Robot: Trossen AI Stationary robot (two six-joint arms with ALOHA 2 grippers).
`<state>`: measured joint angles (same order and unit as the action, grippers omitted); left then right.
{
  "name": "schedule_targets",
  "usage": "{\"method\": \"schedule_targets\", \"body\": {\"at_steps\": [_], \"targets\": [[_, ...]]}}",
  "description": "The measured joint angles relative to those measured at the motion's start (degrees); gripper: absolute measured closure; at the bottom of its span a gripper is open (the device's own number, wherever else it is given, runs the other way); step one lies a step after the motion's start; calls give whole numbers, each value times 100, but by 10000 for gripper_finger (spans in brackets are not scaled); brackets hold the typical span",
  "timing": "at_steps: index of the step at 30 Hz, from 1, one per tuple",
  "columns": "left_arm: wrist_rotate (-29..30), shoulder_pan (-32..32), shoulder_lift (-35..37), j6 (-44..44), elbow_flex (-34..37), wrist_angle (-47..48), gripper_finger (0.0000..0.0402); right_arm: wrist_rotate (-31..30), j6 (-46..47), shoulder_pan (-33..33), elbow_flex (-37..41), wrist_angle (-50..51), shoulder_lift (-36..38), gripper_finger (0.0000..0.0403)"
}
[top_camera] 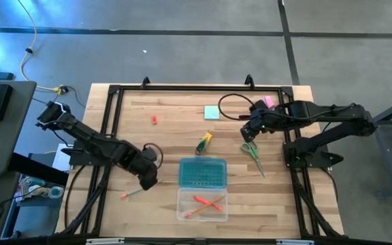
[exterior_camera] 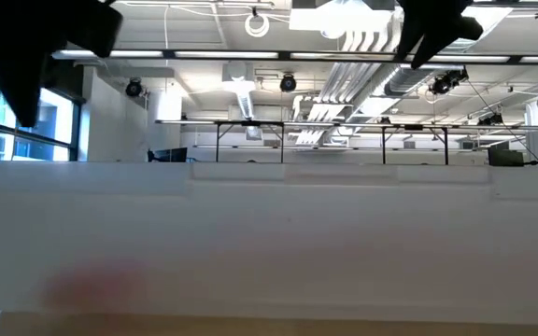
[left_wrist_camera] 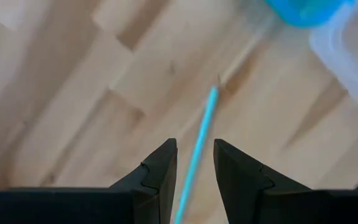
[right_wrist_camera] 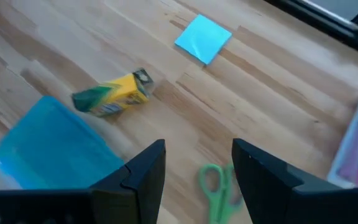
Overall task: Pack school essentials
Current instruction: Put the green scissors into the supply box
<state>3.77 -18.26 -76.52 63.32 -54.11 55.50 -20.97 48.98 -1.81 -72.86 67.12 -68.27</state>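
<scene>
High view: left claw (top_camera: 148,182) parted over green pencil (top_camera: 132,194); right claw (top_camera: 248,131) parted, empty, above scissors (top_camera: 252,152).

Right wrist view: scissors cut off (blades hidden).

Overhead camera spans the table (top_camera: 182,122); both wrist cameras look closely down at it.

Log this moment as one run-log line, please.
left gripper: open over green pencil | right gripper: open above scissors | box: open, two pens inside
</scene>
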Motion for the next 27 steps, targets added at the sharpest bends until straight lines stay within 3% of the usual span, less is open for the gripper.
{"method": "schedule_targets", "body": {"at_steps": [5, 11, 17, 27], "targets": [[255, 671, -1, -266, 0, -10, 306, 212, -55, 99, 402, 256, 2, 226], [-10, 1366, 8, -765, 0, -10, 306, 653, 69, 291, 1085, 211, -2, 226], [-6, 1992, 12, -1109, 0, -10, 306, 1193, 194, 399, 1667, -204, -2, 226], [186, 2677, 12, -1254, 0, -53, 306, 1369, 403, 409, 2476, -983, -2, 226]]}}
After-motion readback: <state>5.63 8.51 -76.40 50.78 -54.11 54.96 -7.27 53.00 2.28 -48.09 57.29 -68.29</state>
